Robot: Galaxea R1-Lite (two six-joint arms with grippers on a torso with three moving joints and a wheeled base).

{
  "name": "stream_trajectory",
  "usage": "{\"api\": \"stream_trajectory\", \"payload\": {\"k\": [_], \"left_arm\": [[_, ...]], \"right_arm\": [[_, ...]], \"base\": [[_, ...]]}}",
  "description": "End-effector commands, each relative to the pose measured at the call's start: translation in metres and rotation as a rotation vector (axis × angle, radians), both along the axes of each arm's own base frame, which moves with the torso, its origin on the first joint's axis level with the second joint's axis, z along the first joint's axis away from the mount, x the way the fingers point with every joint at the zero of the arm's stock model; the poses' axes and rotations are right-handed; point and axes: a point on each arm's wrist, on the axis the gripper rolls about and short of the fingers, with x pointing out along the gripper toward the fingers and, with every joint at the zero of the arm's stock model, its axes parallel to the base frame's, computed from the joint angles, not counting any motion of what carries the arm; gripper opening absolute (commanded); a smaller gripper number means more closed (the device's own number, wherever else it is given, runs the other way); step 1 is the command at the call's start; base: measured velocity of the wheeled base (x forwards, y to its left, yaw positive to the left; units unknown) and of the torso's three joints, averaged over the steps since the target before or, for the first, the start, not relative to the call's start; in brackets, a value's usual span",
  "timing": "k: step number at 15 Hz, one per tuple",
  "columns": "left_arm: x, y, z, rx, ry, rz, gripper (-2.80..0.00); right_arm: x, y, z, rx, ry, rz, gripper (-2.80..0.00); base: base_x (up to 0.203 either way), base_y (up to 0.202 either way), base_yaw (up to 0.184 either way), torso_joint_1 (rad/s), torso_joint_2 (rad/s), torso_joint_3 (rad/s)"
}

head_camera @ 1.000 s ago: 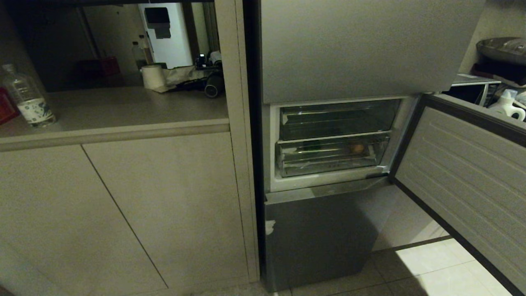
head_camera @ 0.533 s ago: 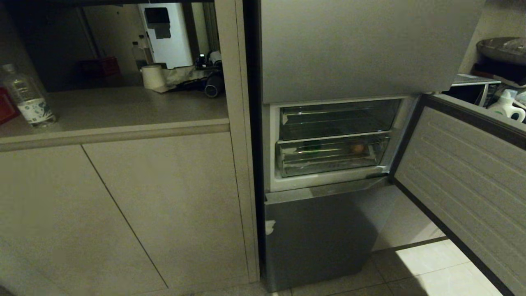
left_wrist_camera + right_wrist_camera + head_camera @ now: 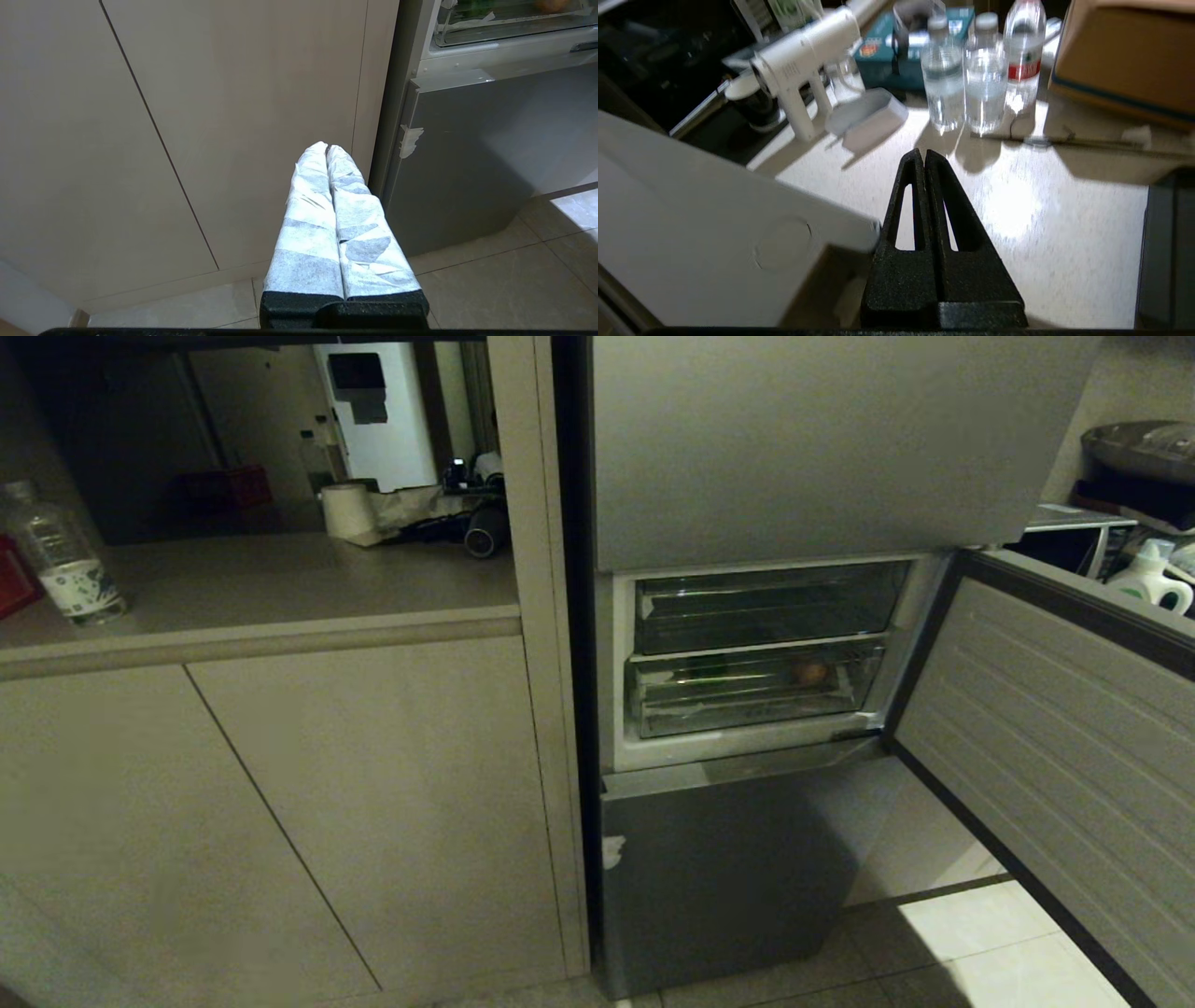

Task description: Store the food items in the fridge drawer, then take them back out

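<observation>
Head view: neither gripper showed; the wide clear plastic fridge drawer (image 3: 747, 695) sat pushed in behind the open grey door (image 3: 1055, 747), the round orange-brown food item (image 3: 813, 673) and the dark green one (image 3: 714, 665) inside.
Left wrist view: the left gripper (image 3: 326, 148), cloth-wrapped fingers pressed together and empty, hung low; the drawer lay ahead, above and to its right.
Right wrist view: the right gripper (image 3: 923, 155), black fingers together and empty, faced a pale counter (image 3: 1017, 205) with clear water bottles (image 3: 966, 88); no drawer ahead, so the left looked nearer.

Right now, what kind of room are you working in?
Most likely a home kitchen. A grey steel fridge stands with its door swung open beside beige cabinets topped by a counter, and the floor is tiled.
</observation>
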Motion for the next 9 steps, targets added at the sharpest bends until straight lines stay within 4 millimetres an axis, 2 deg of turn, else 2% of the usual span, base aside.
{"api": "stream_trajectory", "payload": {"k": [1, 6, 9], "left_arm": [[0.000, 0.000, 0.000, 0.000, 0.001, 0.001, -2.80], [0.000, 0.000, 0.000, 0.000, 0.002, 0.001, -2.80], [0.000, 0.000, 0.000, 0.000, 0.000, 0.001, -2.80]], "right_arm": [[0.002, 0.005, 0.008, -0.055, -0.015, 0.023, -2.80], [0.004, 0.020, 0.023, -0.136, -0.036, 0.050, -2.80], [0.005, 0.015, 0.028, -0.142, -0.038, 0.040, -2.80]], "base": [[0.000, 0.000, 0.000, 0.000, 0.00, 0.000], [0.000, 0.000, 0.000, 0.000, 0.00, 0.000], [0.000, 0.000, 0.000, 0.000, 0.00, 0.000]]}}
